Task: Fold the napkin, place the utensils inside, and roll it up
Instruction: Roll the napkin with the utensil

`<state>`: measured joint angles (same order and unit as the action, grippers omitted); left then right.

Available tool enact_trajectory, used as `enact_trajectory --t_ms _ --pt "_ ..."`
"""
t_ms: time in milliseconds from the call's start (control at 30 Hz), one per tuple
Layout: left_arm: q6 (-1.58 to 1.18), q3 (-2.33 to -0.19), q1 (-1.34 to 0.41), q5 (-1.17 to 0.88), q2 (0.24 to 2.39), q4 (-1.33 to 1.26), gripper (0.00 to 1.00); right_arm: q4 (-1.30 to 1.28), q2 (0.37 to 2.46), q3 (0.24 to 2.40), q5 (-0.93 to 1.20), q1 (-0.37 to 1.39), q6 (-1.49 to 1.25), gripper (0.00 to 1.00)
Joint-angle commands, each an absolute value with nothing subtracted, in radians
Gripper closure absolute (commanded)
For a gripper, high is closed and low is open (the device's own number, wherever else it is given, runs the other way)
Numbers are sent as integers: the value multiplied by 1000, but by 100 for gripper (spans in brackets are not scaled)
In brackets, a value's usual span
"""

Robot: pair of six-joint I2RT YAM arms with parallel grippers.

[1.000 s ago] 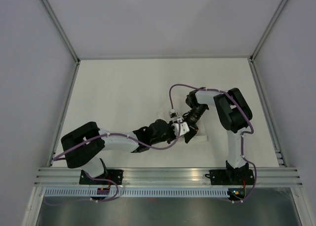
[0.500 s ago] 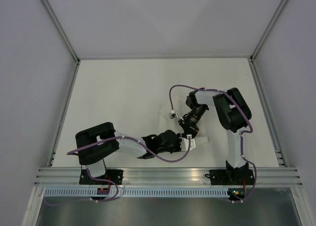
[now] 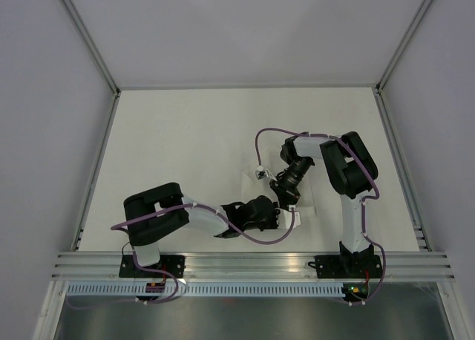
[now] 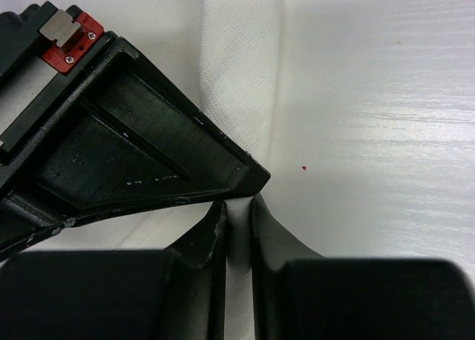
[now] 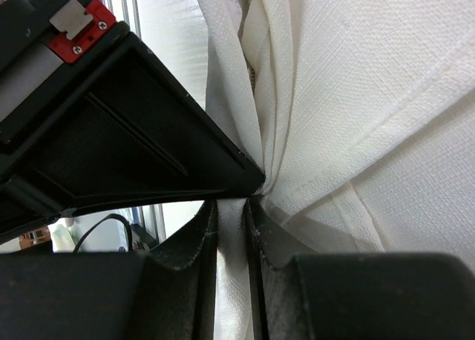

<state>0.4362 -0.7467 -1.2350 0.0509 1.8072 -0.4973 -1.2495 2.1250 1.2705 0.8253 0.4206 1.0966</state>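
The white napkin (image 3: 250, 182) lies bunched between the two arms near the table's front. My left gripper (image 3: 292, 220) is shut on an edge of the napkin; in the left wrist view cloth fills the narrow gap between its fingertips (image 4: 237, 210), and a folded strip of napkin (image 4: 241, 73) runs away from them. My right gripper (image 3: 290, 200) is also shut on the napkin; in the right wrist view cloth is pinched at its tips (image 5: 231, 210) and gathered folds (image 5: 371, 95) spread beyond. The knife is hidden or out of view.
The pale table (image 3: 185, 132) is walled by grey panels with metal rails, and an aluminium rail (image 3: 252, 262) runs along the near edge. A purple cable (image 3: 267, 132) loops above the right wrist.
My left arm has swung toward the near right, reaching down and closing on the napkin edge. My right gripper has stayed in place with the cloth.
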Motion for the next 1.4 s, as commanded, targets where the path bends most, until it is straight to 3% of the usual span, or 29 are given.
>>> enact_trajectory --t_ms 0,67,133,333,433,900,1167,1367 --pt "446 -784 -1235 38 1850 -388 87 -1060 2181 1250 652 423 1160 91" --pt "422 -802 -1232 5 1852 -355 95 -1055 2181 1252 655 423 1157 89" --pt "399 -828 -1221 -64 1858 -296 98 -1052 2177 1250 660 422 1151 85" --pt "302 -871 -1134 -311 1856 -198 98 -1029 2099 1243 683 399 1114 52" --pt "275 -906 -1098 -403 1874 -149 98 -1029 2043 1253 705 377 1085 43" --pt "157 -1040 -928 -765 1986 -15 98 -933 1813 1246 805 160 994 39" --pt "108 -1121 -850 -899 2057 57 98 -678 1456 895 764 146 1005 34" --pt "71 -1150 -810 -972 2098 58 98 -414 1266 649 582 326 907 32"
